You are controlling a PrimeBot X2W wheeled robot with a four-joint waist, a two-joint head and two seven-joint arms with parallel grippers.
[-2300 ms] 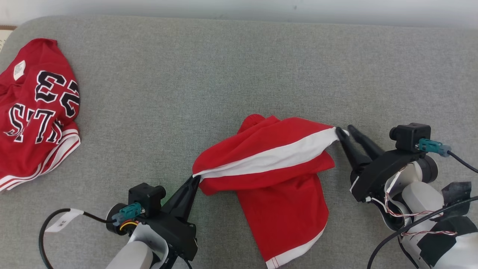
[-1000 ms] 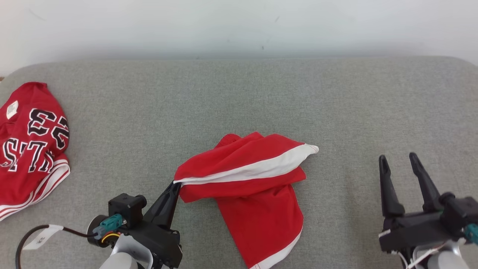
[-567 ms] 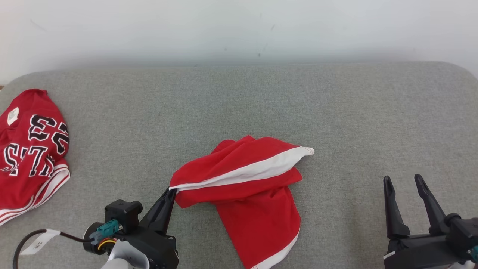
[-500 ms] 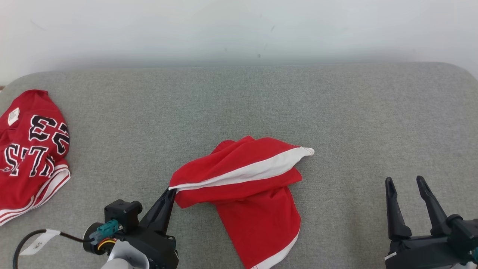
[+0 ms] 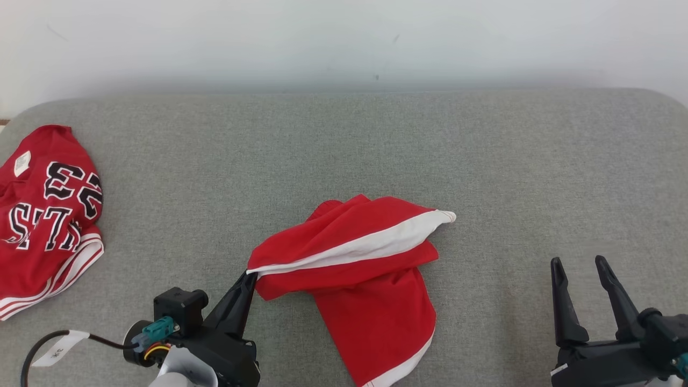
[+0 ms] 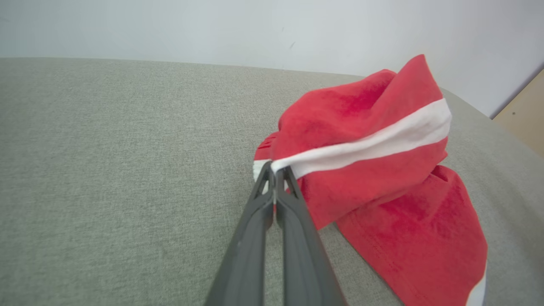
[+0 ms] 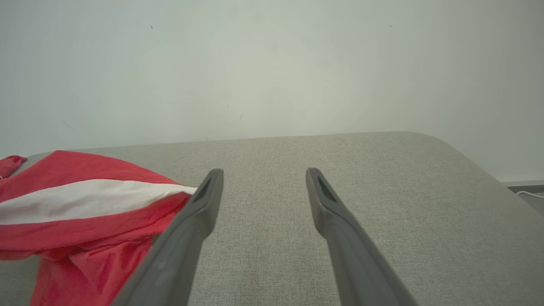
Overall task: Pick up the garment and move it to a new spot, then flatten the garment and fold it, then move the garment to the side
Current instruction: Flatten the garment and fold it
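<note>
The garment (image 5: 371,279) is a pair of red shorts with a white side stripe, lying bunched and partly folded over itself in the middle of the grey cushioned surface (image 5: 344,156). My left gripper (image 5: 250,277) is shut on the shorts' left corner, where the white stripe ends. In the left wrist view that gripper (image 6: 275,169) pinches the stripe's tip of the shorts (image 6: 382,170). My right gripper (image 5: 578,262) stands open at the lower right, well clear of the cloth. In the right wrist view its open fingers (image 7: 204,199) frame bare cushion, with the shorts (image 7: 80,199) to their left.
A second red jersey (image 5: 43,215) with black and white lettering and the number 23 lies crumpled at the far left edge. A pale wall (image 5: 344,37) rises behind the cushion. The cushion's rounded right corner (image 7: 467,161) drops off beyond my right gripper.
My right gripper has let go of the shorts' right corner and drawn back to the lower right, open. The head camera tilted up. The left gripper keeps its hold.
</note>
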